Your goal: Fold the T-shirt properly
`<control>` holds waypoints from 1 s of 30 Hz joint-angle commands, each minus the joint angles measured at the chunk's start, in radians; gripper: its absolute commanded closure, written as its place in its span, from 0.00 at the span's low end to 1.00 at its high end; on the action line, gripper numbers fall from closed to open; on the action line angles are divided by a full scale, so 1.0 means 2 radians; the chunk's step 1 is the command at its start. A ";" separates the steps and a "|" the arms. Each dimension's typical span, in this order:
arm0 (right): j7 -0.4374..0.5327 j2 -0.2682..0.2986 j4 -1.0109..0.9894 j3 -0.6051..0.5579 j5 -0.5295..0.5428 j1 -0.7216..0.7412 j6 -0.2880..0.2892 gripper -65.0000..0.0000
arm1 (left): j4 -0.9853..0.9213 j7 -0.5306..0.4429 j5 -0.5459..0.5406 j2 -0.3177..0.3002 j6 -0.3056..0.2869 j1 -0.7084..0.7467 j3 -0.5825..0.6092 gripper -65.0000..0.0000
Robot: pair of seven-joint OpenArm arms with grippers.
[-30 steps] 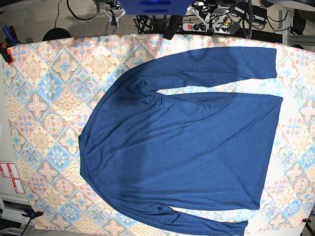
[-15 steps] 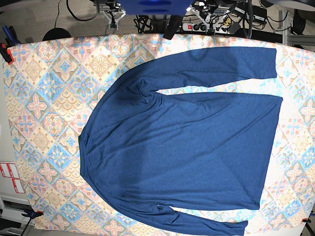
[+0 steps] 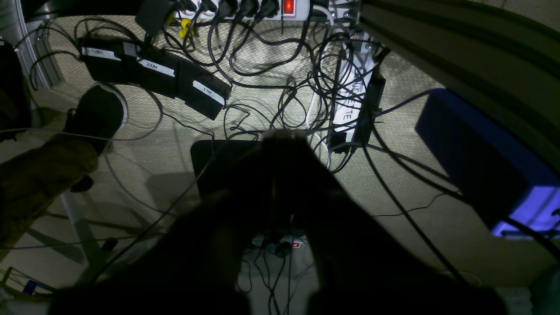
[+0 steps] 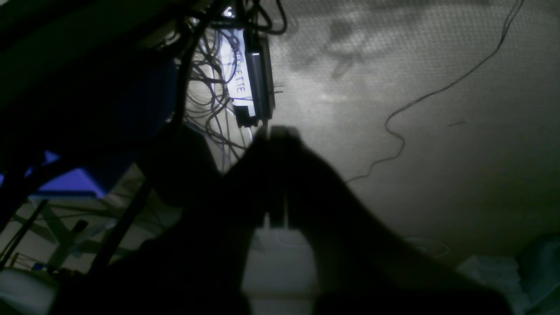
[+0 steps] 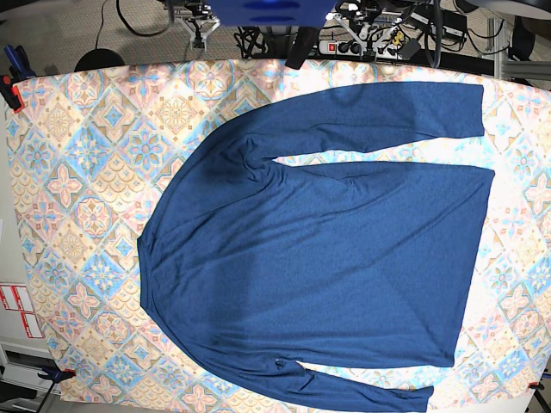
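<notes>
The T-shirt (image 5: 327, 249), plain dark navy with long sleeves, lies spread flat on the patterned table (image 5: 77, 172). Its collar points left and its hem right. One sleeve (image 5: 379, 116) runs along the far side, the other (image 5: 362, 391) along the near edge. Both arms are off the cloth, behind the table's far edge. In the left wrist view my left gripper (image 3: 284, 136) is a dark shape with its fingers pressed together, over the floor. My right gripper (image 4: 278, 131) looks the same, shut and holding nothing.
Behind the table's far edge the floor carries tangled cables, a white power strip (image 3: 350, 105), black boxes (image 3: 153, 72) and a blue box (image 3: 477, 157). A red clamp (image 5: 9, 86) grips the table's left corner. White labels (image 5: 19, 310) sit at the left edge.
The T-shirt lies as before. The gripper tip at the top left edge of the base view has not moved.
</notes>
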 commanded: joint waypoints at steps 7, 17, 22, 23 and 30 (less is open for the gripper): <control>0.001 0.000 0.000 0.001 -0.001 -0.005 0.001 0.99 | 0.001 0.000 0.002 -0.003 0.000 0.007 0.001 1.00; 0.007 0.000 0.000 0.001 -0.001 -0.007 0.001 0.99 | 0.001 -0.001 0.002 -0.003 0.000 0.011 0.001 1.00; 0.007 0.000 0.001 0.000 -0.001 -0.019 0.001 0.99 | 0.001 -0.001 0.002 -0.004 0.000 0.013 0.001 1.00; 0.007 0.000 0.001 -0.001 -0.001 -0.019 0.001 0.99 | 0.001 -0.001 0.002 -0.009 0.000 0.017 0.001 1.00; 0.003 0.011 0.058 -0.001 -0.001 -0.066 0.001 0.99 | 0.067 0.000 0.002 -0.038 0.000 0.066 0.001 1.00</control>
